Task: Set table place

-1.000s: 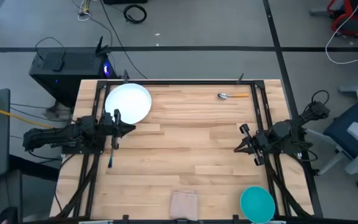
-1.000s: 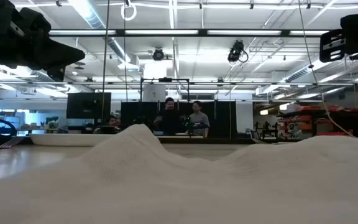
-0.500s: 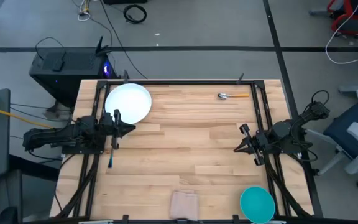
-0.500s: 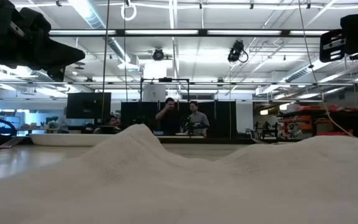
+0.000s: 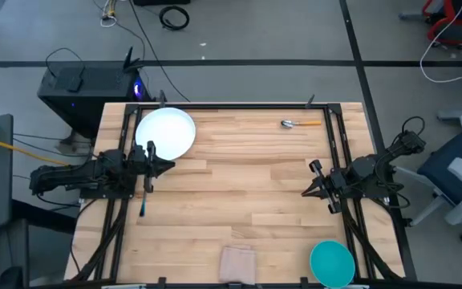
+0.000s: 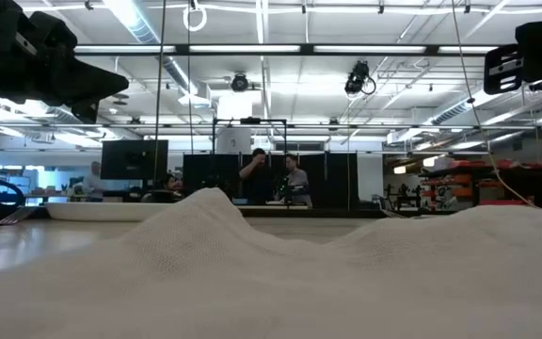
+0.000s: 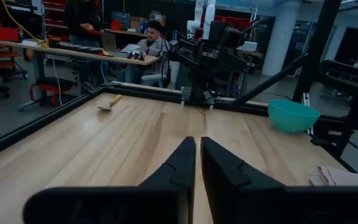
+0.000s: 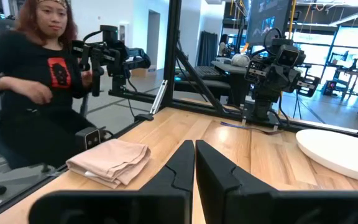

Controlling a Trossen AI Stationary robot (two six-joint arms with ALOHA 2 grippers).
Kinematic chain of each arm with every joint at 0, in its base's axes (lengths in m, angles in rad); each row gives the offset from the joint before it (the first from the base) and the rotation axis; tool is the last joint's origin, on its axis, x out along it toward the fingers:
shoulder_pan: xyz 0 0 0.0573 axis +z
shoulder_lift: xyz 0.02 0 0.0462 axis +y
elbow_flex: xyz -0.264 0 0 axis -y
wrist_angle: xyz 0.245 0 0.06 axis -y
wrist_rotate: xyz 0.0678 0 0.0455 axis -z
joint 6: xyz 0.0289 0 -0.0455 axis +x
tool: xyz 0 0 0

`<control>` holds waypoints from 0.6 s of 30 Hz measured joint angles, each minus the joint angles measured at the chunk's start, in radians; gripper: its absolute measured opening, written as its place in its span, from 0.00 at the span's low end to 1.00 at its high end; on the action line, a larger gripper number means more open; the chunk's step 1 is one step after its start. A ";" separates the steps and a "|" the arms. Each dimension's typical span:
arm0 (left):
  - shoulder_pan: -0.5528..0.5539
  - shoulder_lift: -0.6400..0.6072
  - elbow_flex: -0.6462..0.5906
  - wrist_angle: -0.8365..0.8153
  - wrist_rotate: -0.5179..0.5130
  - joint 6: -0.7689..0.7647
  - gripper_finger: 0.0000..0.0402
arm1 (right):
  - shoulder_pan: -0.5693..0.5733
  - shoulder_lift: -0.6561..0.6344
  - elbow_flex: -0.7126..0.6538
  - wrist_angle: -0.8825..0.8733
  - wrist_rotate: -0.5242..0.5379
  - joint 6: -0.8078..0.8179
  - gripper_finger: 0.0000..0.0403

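Observation:
The white round plate [image 5: 165,132] lies flat near the table's far left corner. The blue-handled fork [image 5: 143,204] lies on the wood just nearer than my left arm. The orange-handled spoon [image 5: 301,124] rests near the far right edge, and the teal bowl [image 5: 332,263] stands at the near right corner. My left gripper [image 5: 171,166] hovers shut just on the near side of the plate, pointing right. My right gripper [image 5: 305,191] hovers shut at the right side, pointing left. In the wrist views, each gripper's fingers [image 7: 197,149] [image 8: 194,152] are together with nothing between them.
A folded beige cloth [image 5: 237,263] lies at the near edge and fills the low view's foreground [image 6: 271,273]. Black rails [image 5: 339,144] run along the table's sides. A seated person [image 8: 36,93] shows beyond the table's near side. Bare wood [image 5: 239,185] spans the middle.

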 joint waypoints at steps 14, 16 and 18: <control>0.000 0.000 0.000 0.000 0.000 0.000 0.08 | 0.000 0.000 0.000 0.000 0.000 0.000 0.06; 0.000 0.000 0.000 0.000 0.000 0.000 0.07 | 0.000 0.000 0.000 0.000 0.000 0.000 0.06; 0.000 0.000 0.000 0.001 0.000 0.000 0.08 | 0.000 0.000 0.000 0.000 0.000 0.000 0.06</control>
